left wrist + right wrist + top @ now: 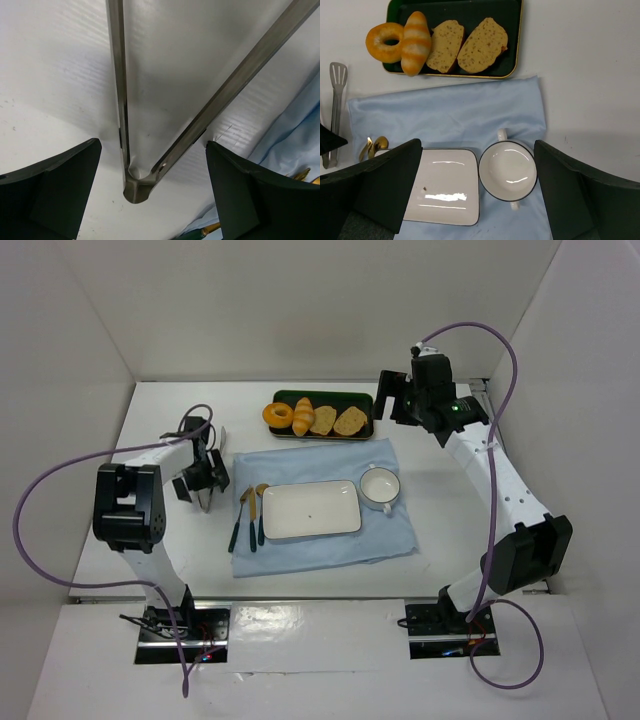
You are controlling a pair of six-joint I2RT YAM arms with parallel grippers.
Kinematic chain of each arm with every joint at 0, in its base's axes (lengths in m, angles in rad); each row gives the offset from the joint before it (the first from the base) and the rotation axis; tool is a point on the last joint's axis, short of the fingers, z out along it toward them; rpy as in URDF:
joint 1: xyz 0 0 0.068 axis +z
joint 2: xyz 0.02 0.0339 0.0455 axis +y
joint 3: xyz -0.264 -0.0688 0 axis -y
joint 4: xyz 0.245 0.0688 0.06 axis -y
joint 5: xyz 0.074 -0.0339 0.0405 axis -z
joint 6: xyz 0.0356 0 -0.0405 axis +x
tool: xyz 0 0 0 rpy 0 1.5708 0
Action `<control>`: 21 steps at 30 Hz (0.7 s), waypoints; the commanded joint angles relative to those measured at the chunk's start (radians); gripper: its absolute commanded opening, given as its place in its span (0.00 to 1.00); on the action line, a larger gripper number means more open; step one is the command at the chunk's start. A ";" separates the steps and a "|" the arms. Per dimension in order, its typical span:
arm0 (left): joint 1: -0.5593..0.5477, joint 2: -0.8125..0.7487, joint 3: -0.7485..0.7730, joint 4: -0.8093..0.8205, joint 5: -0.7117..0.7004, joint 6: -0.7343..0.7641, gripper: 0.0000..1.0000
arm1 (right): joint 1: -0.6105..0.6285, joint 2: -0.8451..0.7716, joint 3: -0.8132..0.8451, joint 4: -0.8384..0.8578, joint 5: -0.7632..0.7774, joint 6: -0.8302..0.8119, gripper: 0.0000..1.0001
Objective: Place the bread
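Observation:
The bread (304, 415) is a small golden ridged roll lying in the dark green tray (362, 400) at the back of the table, between an orange ring doughnut (279, 415) and two tan slices (336, 421). It also shows in the right wrist view (415, 42). My right gripper (397, 400) is open and empty, held high to the right of the tray; its view looks down between its jaws (477, 145). My left gripper (200, 488) is open and low over the table, left of the blue cloth, with metal tongs (127, 182) lying between its jaws (152, 145).
A blue cloth (320, 460) lies in the middle, bearing a white rectangular plate (310, 510), a white two-handled bowl (380, 487) and green-handled gold cutlery (248, 515). White walls close in the table at the back and both sides.

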 commanded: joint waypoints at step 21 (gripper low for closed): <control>0.035 0.217 0.187 0.020 0.083 0.056 0.92 | -0.003 -0.064 0.024 -0.028 0.070 -0.021 1.00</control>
